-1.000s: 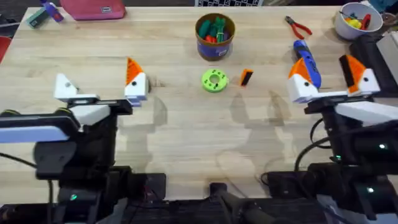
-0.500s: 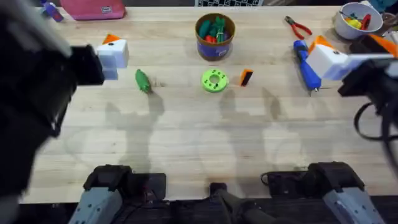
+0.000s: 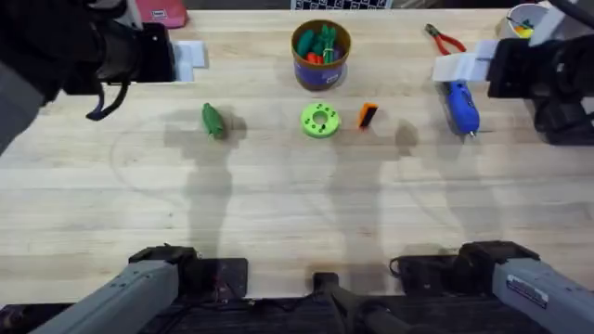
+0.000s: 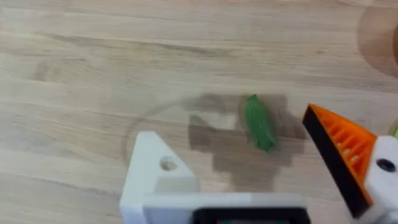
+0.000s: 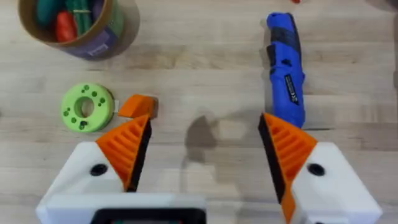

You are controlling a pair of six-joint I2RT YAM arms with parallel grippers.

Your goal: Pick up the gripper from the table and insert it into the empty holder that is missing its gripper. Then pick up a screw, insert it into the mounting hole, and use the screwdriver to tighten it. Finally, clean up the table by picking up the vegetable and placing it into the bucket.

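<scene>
The loose orange-and-black gripper [image 3: 368, 115] [image 5: 138, 106] lies on the table just right of a lime-green disc [image 3: 320, 121]. The green vegetable [image 3: 213, 121] [image 4: 259, 121] lies left of the disc. The blue bucket [image 3: 321, 54] with toy items inside stands at the far centre. The blue screwdriver [image 3: 458, 107] [image 5: 286, 78] lies at the right. My left gripper [image 3: 186, 57] [image 4: 233, 143] hangs open above the vegetable; one finger is the bare white holder [image 4: 155, 171], the other carries an orange tip. My right gripper [image 3: 461, 67] [image 5: 205, 134] is open, empty, above the screwdriver and loose gripper.
Red-handled pliers [image 3: 445, 39] and a white bowl [image 3: 524, 19] sit at the far right corner. A pink case [image 3: 158, 13] lies at the far left. The near half of the wooden table [image 3: 297, 213] is bare.
Both arms have swung toward the far side. The vegetable, earlier covered by the left gripper, now shows.
</scene>
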